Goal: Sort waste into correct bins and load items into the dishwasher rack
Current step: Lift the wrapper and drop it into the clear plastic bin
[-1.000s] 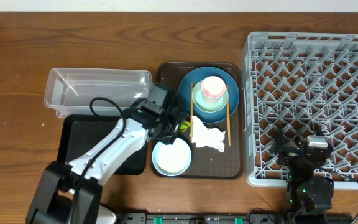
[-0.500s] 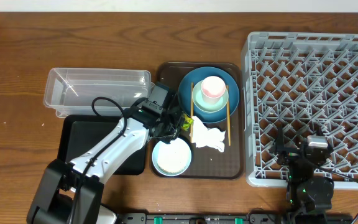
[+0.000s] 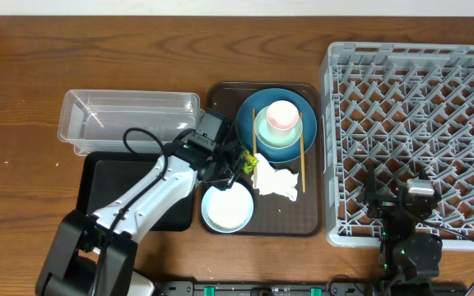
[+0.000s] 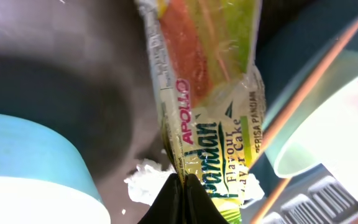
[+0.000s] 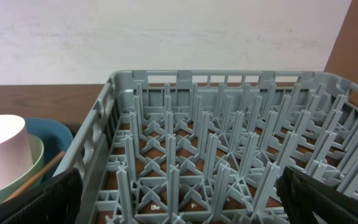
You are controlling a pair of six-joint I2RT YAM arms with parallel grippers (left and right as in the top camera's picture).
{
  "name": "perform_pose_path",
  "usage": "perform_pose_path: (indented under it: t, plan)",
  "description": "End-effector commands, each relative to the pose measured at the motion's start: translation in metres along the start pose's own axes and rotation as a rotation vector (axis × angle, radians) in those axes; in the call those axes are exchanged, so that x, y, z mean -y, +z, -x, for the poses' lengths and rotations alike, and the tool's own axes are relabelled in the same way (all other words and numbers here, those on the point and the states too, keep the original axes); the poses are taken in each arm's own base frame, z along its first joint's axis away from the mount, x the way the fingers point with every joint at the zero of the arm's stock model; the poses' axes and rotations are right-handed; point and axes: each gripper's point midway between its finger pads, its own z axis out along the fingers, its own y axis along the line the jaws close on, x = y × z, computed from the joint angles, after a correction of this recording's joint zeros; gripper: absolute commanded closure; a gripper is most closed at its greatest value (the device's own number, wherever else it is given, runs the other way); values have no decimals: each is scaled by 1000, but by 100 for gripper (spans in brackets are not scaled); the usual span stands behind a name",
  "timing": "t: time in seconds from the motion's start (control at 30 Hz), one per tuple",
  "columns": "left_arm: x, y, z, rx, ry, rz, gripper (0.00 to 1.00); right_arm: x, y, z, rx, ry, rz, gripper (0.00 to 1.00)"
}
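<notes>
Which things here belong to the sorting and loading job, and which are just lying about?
Job: wrapper pinched in the left claw, napkin, tub, black tray, plate, green bowl, cup, blue bowl, chopsticks, rack.
Lying about: brown tray, table.

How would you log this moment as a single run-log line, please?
phase: waste sorting | left gripper: shut on snack wrapper, at brown tray | right gripper: open, at dishwasher rack near edge

On the brown tray (image 3: 311,224), left gripper (image 3: 239,162) closed on the snack wrapper (image 3: 248,164), just beside the white napkin (image 3: 276,182), above the light-blue bowl (image 3: 227,207).
</notes>
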Motion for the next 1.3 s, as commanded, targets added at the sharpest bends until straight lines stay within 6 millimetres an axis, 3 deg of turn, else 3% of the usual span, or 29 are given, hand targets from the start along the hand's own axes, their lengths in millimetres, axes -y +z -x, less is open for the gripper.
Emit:
perform_pose_path:
  t: [0.0,0.27,0.6,0.77,1.0,1.27]
  plan:
    - [7,-10,-16,-67,61,-47,94,-3,0,-2,-5,8,11,1]
    - [51,-62,-28,-23,202,-277,94,-3,0,-2,-5,8,11,1]
    - [70,-119,15,304,268,-412,94,-3,0,-2,-5,8,11,1]
    - [65,-128,49,364,189,-398,94,-3,0,-2,-5,8,11,1]
    - [45,-141,115,476,74,-346,93,-3,0,-2,-5,8,11,1]
    - [10,-132,161,510,-69,-233,89,-3,0,-2,-5,8,11,1]
